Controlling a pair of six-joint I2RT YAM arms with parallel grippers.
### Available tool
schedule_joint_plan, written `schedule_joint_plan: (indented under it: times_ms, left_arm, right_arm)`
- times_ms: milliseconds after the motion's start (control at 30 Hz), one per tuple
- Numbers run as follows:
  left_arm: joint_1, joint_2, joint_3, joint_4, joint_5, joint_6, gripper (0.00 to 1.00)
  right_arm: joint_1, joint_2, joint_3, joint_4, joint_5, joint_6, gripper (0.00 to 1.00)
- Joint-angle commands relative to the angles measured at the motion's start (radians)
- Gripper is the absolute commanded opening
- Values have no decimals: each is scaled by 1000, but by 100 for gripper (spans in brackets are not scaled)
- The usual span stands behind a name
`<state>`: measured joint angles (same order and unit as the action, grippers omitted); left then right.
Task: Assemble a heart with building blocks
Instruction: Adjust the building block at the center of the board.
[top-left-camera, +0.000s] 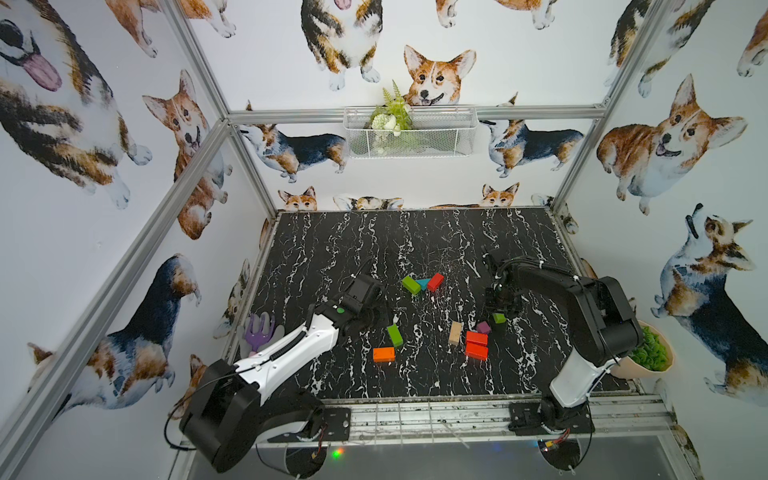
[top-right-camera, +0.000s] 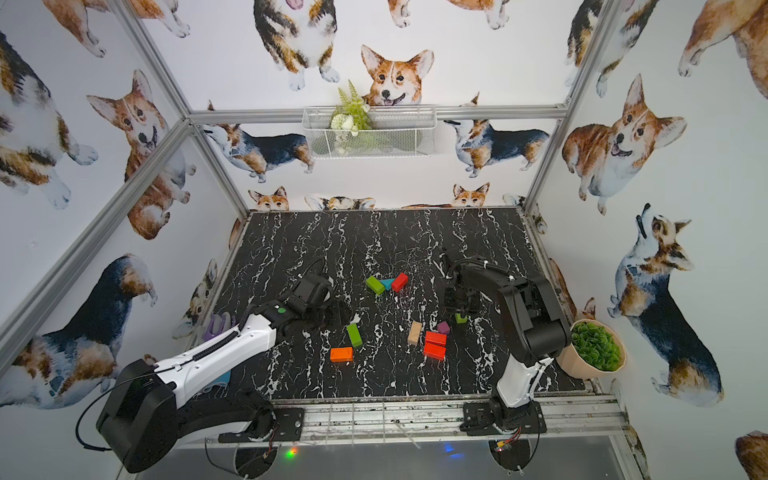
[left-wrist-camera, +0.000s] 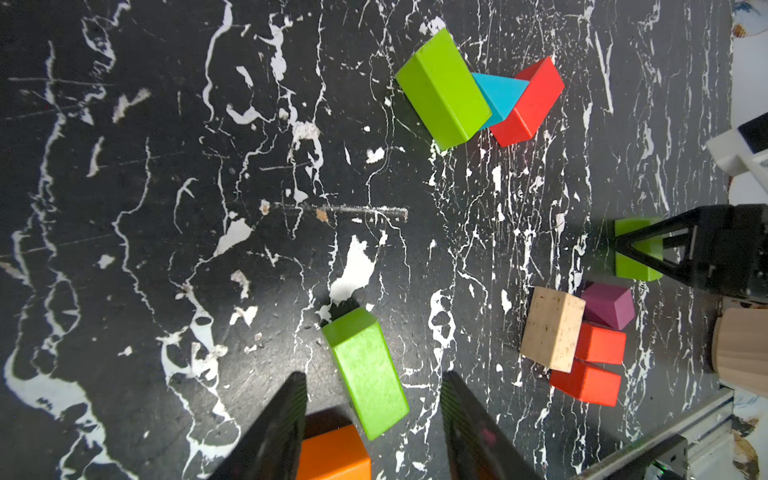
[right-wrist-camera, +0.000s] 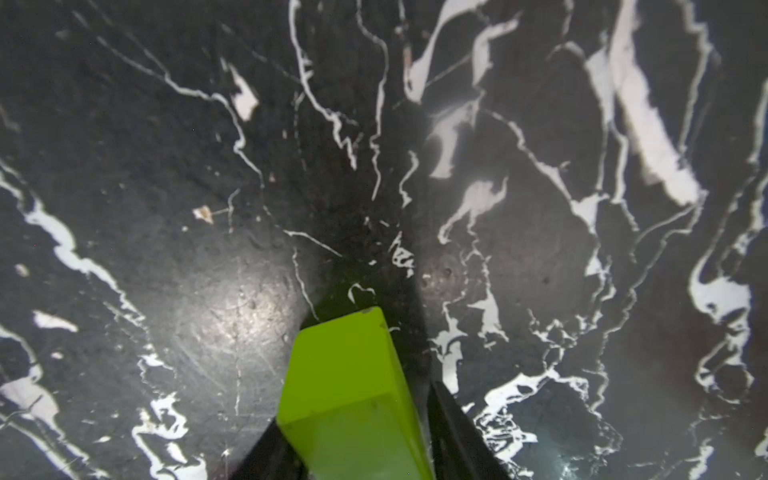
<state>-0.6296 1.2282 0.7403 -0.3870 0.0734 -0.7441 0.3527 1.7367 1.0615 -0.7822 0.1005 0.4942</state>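
Note:
The building blocks lie loose on the black marble table (top-left-camera: 324, 257). At the back a green bar (top-left-camera: 411, 285), a teal triangle (top-left-camera: 423, 284) and a red bar (top-left-camera: 435, 282) touch in a V. My left gripper (left-wrist-camera: 373, 376) is open well above the table. Its fingers are up clear of a lying green bar (left-wrist-camera: 365, 370), with an orange bar (left-wrist-camera: 336, 455) beside it. My right gripper (right-wrist-camera: 353, 415) is shut on a small green block (top-left-camera: 499, 318). Beside it lie a purple cube (top-left-camera: 483, 327), a plain-wood bar (top-left-camera: 455, 333) and two red bars (top-left-camera: 476, 345). No heart shows.
A purple toy rake (top-left-camera: 259, 332) lies at the table's left edge beside my left arm. A potted green plant (top-left-camera: 646, 353) stands at the right edge behind my right arm. A wire basket (top-left-camera: 436, 137) hangs on the back wall. A metal rail (top-left-camera: 415, 415) runs along the front.

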Motion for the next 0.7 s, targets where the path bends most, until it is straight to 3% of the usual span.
schedule_joint_plan:
  times_ms: [0, 267, 467, 667]
  left_arm:
    - [1, 1, 12, 5, 6, -3, 55]
    - [1, -13, -14, 14, 4, -13, 56]
    - [1, -13, 2, 0, -7, -8, 56]
    - [1, -11, 0, 0, -11, -4, 57]
  right_arm:
    - [6, -12, 15, -3, -32, 4, 35]
    - [105, -23, 77, -43, 35, -11, 16]
    - [169, 9, 99, 4, 6, -28, 13]
    - [236, 54, 112, 5, 22, -51, 19]
